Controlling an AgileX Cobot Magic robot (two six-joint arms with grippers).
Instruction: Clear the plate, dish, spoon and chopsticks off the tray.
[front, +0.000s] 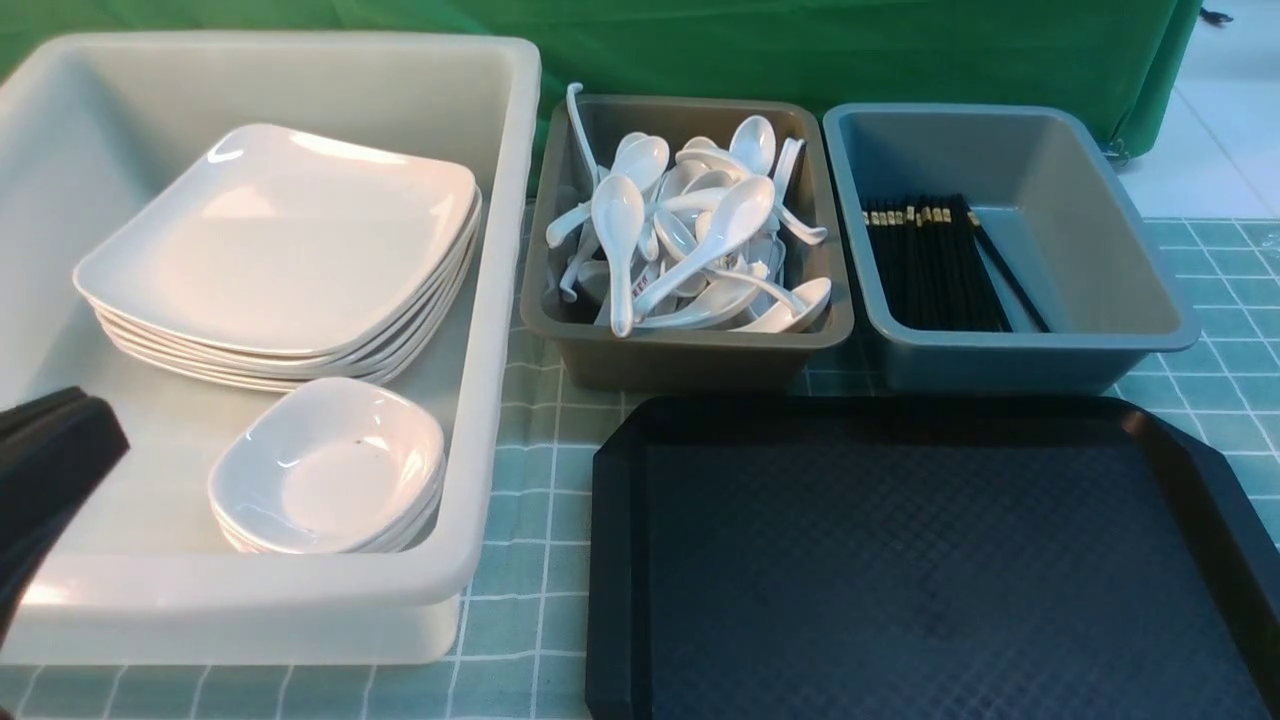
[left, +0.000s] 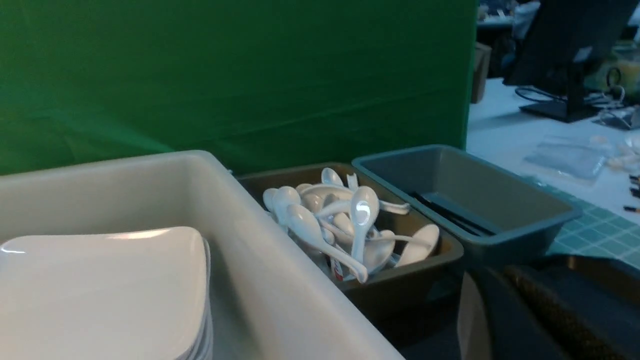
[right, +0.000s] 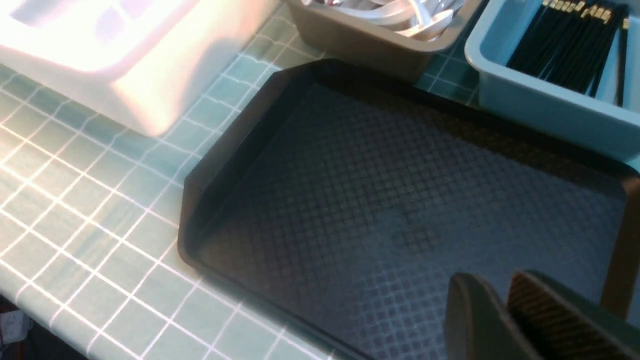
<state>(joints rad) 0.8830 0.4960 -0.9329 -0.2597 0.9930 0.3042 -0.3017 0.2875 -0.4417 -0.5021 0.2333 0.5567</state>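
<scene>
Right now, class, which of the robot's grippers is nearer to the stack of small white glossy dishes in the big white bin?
Left. The left gripper sits at the white bin's near-left edge, beside the small dishes. The right gripper hovers over the black textured tray, farther away.

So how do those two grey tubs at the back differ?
The brown-grey tub holds a jumbled heap of white spoons; the blue-grey tub holds black chopsticks lying mostly side by side, with part of its floor bare. Both are open rectangular tubs just behind the tray.
</scene>
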